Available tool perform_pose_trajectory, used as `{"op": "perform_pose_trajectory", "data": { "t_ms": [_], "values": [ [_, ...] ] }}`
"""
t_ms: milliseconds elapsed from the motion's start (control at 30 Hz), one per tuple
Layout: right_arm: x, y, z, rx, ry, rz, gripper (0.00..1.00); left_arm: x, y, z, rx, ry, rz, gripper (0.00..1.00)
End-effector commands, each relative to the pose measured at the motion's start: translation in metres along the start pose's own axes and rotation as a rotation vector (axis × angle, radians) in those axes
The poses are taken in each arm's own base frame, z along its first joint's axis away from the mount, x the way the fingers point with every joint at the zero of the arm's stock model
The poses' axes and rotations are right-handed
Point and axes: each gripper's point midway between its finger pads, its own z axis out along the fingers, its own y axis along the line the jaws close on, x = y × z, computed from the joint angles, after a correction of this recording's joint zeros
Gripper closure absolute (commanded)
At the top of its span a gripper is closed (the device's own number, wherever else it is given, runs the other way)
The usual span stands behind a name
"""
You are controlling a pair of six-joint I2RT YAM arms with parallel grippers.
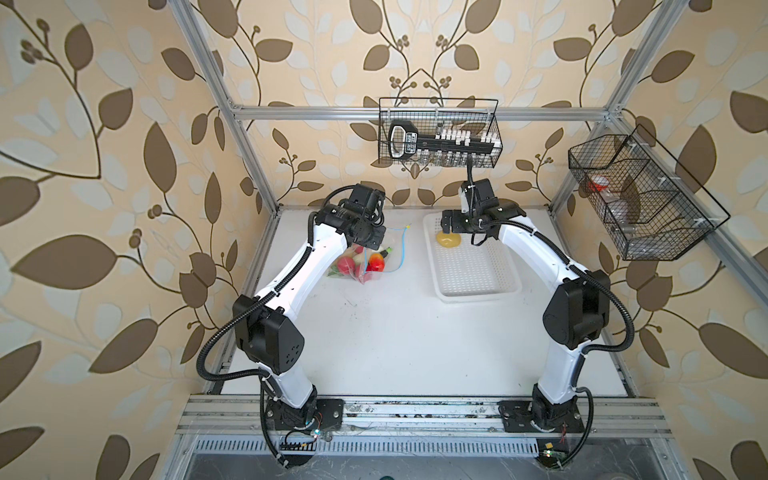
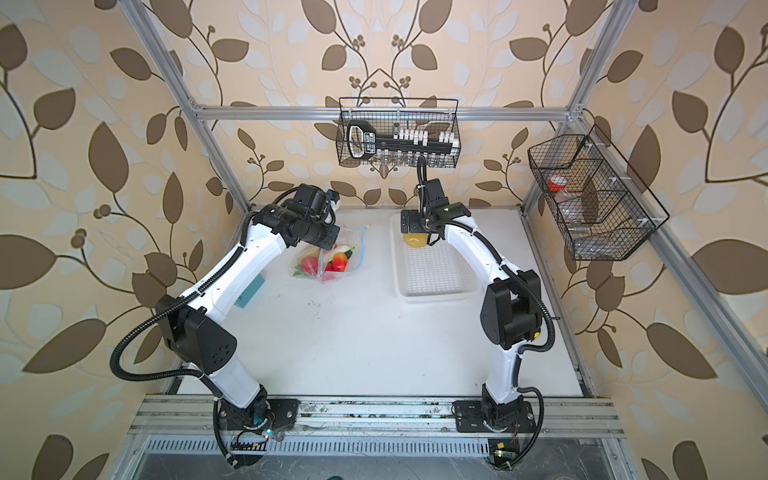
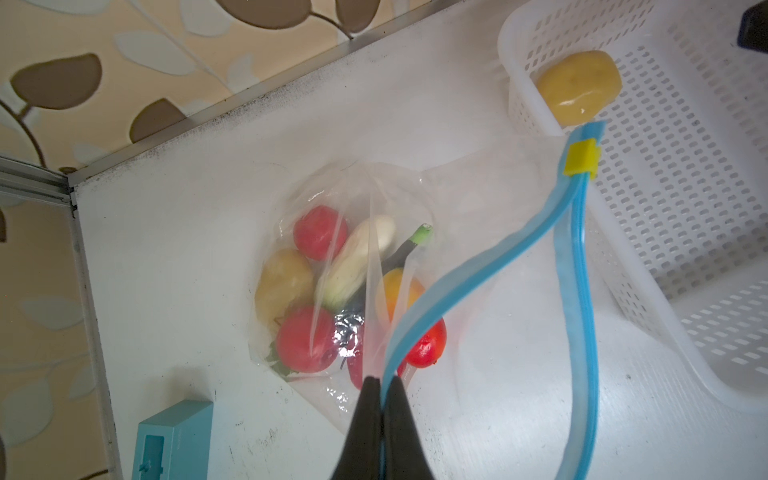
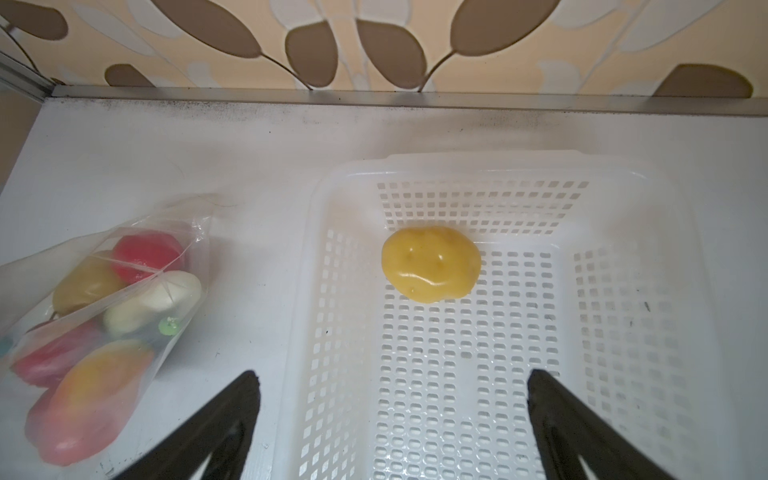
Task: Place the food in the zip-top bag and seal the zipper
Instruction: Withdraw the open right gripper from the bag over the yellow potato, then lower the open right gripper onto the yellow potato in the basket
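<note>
fingers of the left gripper point(image 3: 380, 381) clamp the zipper point(image 3: 457, 273) of the zip-top bag point(image 3: 374, 187); right gripper point(image 4: 392, 374) fingers spread wide, empty, near the potato point(image 4: 431, 264) in the basket point(image 4: 478, 160).

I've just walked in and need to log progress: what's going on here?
The left gripper is shut on the zipper strip, holding open the mouth of the zip-top bag. Most food is already inside. One potato is left in the white basket, and the open right gripper hovers above it, touching nothing.
</note>
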Motion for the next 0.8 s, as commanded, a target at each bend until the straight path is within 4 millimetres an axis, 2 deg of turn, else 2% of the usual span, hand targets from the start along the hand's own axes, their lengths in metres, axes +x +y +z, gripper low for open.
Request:
{"op": "perform_pose_trajectory", "data": {
  "t_ms": [0,333,567,700,767],
  "values": [
    [-0.003,0.000,0.012,0.008,-0.012,-0.105,0.00,-0.008,0.001,-0.012,-0.012,-0.042,0.006,1.00],
    [0.007,-0.015,0.041,0.067,0.033,-0.214,0.00,-0.008,0.000,-0.012,-0.007,-0.041,0.004,1.00],
    [0.026,-0.033,0.070,0.122,0.124,-0.288,0.00,-0.008,0.002,-0.013,-0.015,-0.044,0.007,1.00],
    [0.032,-0.043,0.089,0.117,0.149,-0.252,0.00,-0.006,0.000,-0.010,-0.007,-0.040,0.005,1.00],
    [0.034,-0.041,0.095,0.087,0.159,-0.234,0.00,-0.006,-0.001,-0.007,-0.002,-0.034,0.002,1.00]
  ]
}}
